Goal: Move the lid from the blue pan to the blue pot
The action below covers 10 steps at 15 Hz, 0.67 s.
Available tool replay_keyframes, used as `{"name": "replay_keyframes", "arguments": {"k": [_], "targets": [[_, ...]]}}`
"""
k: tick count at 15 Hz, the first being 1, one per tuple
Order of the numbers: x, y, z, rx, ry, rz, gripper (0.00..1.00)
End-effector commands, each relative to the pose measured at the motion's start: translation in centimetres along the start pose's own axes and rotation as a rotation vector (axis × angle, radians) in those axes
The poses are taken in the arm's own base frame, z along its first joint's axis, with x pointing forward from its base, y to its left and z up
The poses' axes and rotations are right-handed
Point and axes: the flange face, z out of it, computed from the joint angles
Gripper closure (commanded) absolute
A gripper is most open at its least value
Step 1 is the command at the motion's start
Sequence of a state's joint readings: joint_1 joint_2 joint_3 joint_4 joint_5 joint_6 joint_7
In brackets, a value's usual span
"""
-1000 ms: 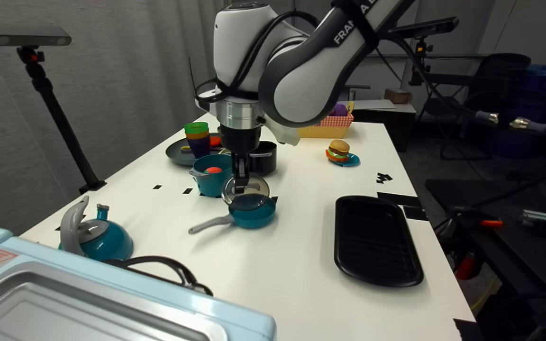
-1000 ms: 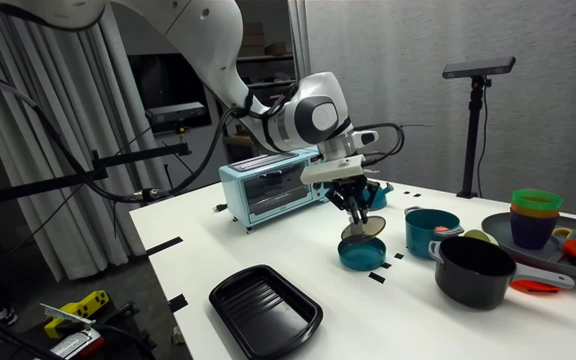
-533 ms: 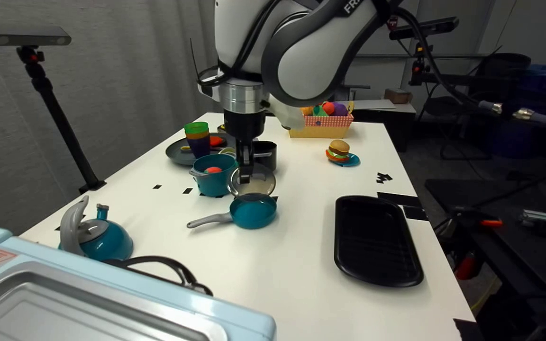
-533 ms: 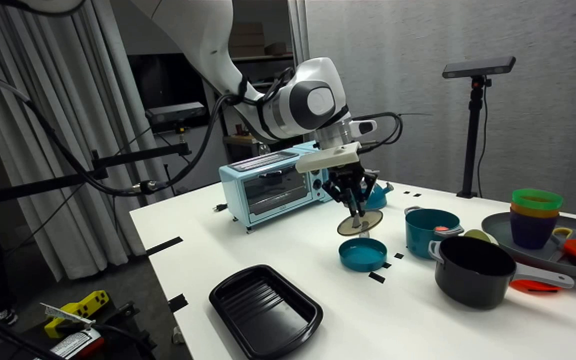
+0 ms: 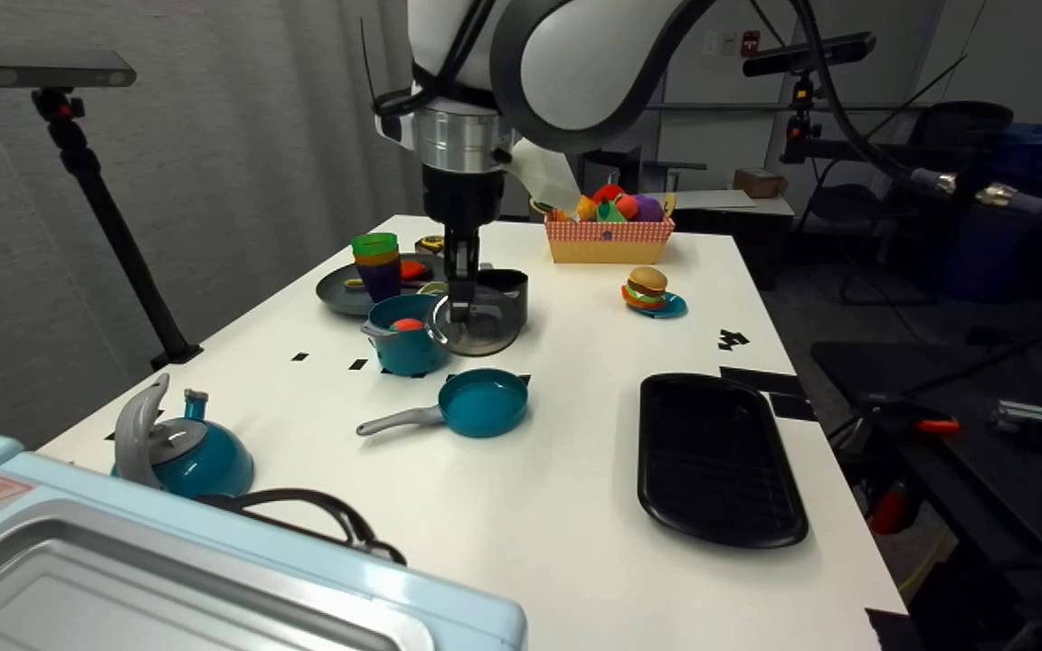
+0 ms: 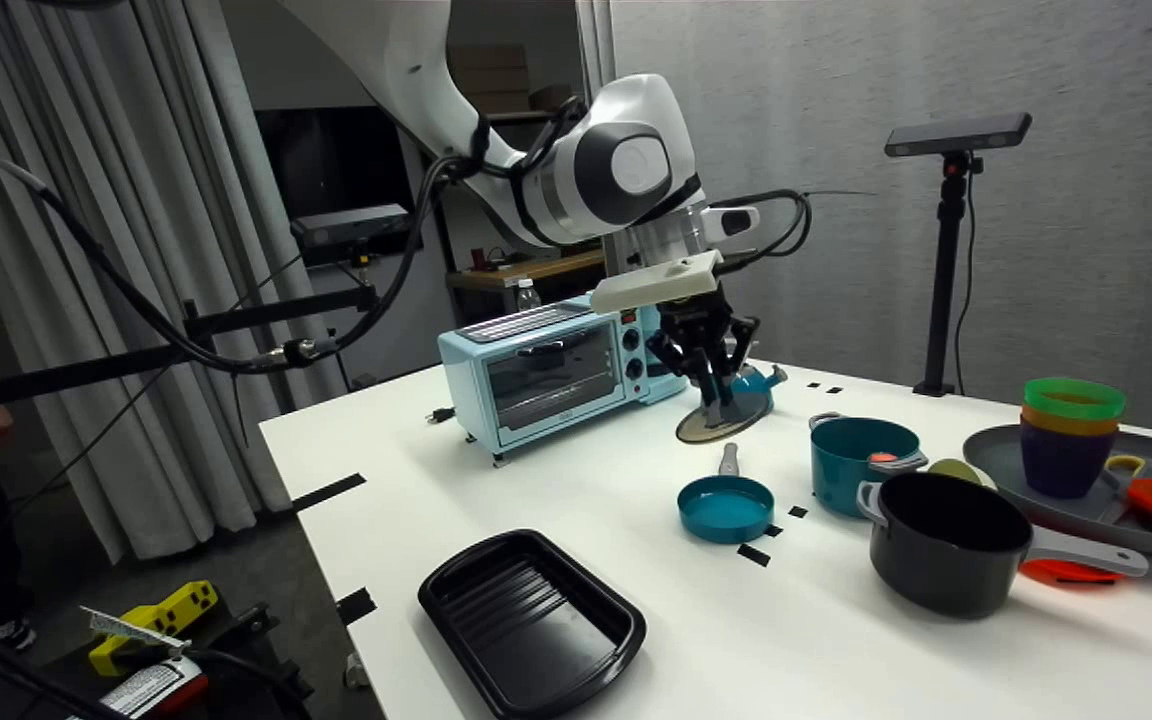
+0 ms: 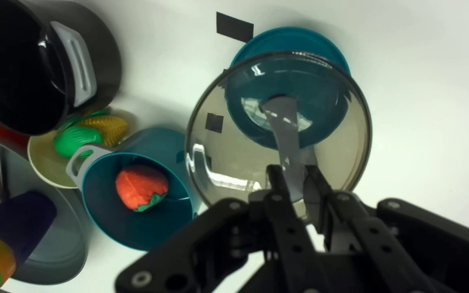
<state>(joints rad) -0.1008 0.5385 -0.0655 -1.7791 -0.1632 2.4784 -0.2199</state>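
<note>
The lid (image 7: pixel 238 160) is round smoky see-through glass with a dark rim and a grey handle. My gripper (image 7: pixel 293 169) is shut on the lid's handle. In both exterior views the lid (image 5: pixel 489 333) (image 6: pixel 704 428) hangs tilted in the air, apart from the blue pan (image 5: pixel 483 407) (image 6: pixel 726 515). In the wrist view the lid covers part of the pan (image 7: pixel 287 38). The blue pot (image 5: pixel 405 354) (image 6: pixel 841 485) stands beside the pan, uncovered, with a red toy strawberry inside. In the wrist view the pot (image 7: pixel 108 215) is left of the lid.
A black pot (image 6: pixel 946 570) stands close to the blue pot, near a grey plate (image 6: pixel 996 465) with stacked cups (image 6: pixel 1066 450). A black tray (image 6: pixel 536 630), a blue kettle (image 5: pixel 209 457) and a light-blue toaster oven (image 6: pixel 556 380) are also on the table.
My gripper has risen with the lid in it, away from the blue pan. The pan now shows fully in an exterior view. The pan and pot have not moved.
</note>
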Motion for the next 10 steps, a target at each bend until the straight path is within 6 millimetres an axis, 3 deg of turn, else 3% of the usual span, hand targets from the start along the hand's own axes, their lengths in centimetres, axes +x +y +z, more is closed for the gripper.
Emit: {"name": "replay_keyframes", "arguments": {"k": [1, 5, 10], "targets": [[0.2, 1.7, -2.5, 0.027, 0.012, 0.078, 0.96], [0.2, 4.1, -3.5, 0.019, 0.054, 0.169, 0.96], [-1.3, 7.6, -3.8, 0.021, 0.082, 0.273, 0.96]]}}
